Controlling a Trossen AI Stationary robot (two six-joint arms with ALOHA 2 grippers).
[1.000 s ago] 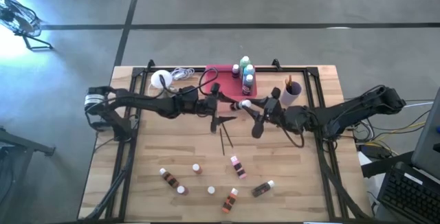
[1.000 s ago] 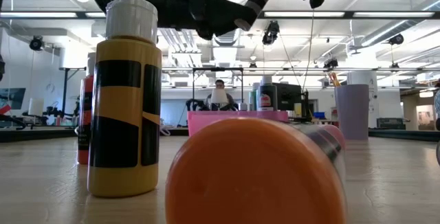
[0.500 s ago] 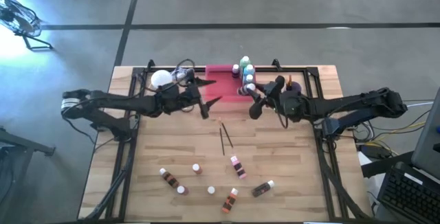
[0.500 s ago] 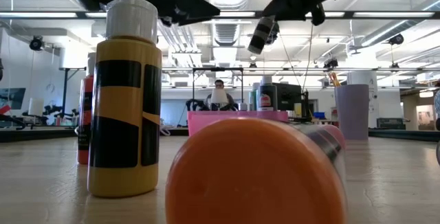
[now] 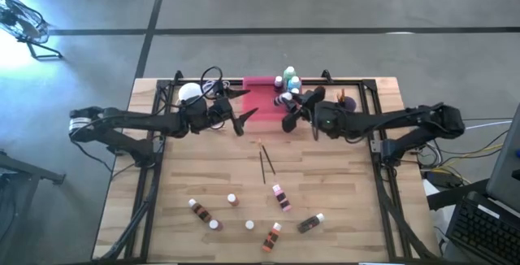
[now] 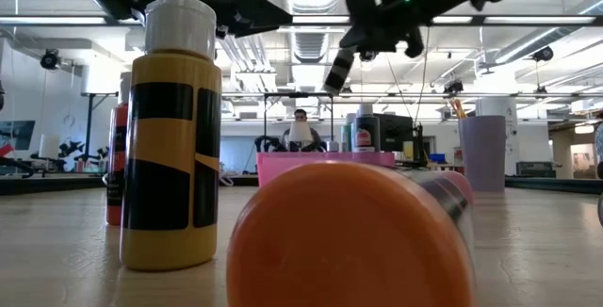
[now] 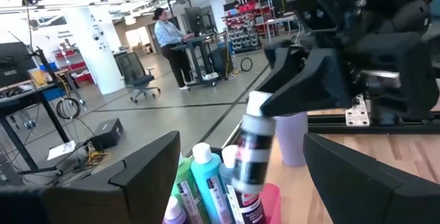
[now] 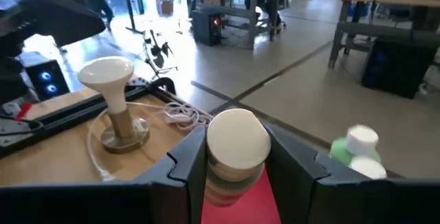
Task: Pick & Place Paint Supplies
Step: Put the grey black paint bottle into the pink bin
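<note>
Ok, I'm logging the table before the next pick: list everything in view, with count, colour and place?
Tray: one, pink, far edge.
Upright bottles: several, green, blue and darker, tray's right end.
Held bottle: one, white-capped, over tray.
Lamp: one, white, left of tray.
Cup: one, pale purple, right of tray.
Brushes: two, dark, mid-table.
Small bottles: seven, white-capped, near edge.
Left gripper: open, near tray.
Right gripper: holding a bottle.

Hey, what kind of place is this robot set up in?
Probably a large open lab or workshop: a bare grey concrete floor around the wooden table, long rows of ceiling strip lights, and a person at a standing desk among equipment racks.
</note>
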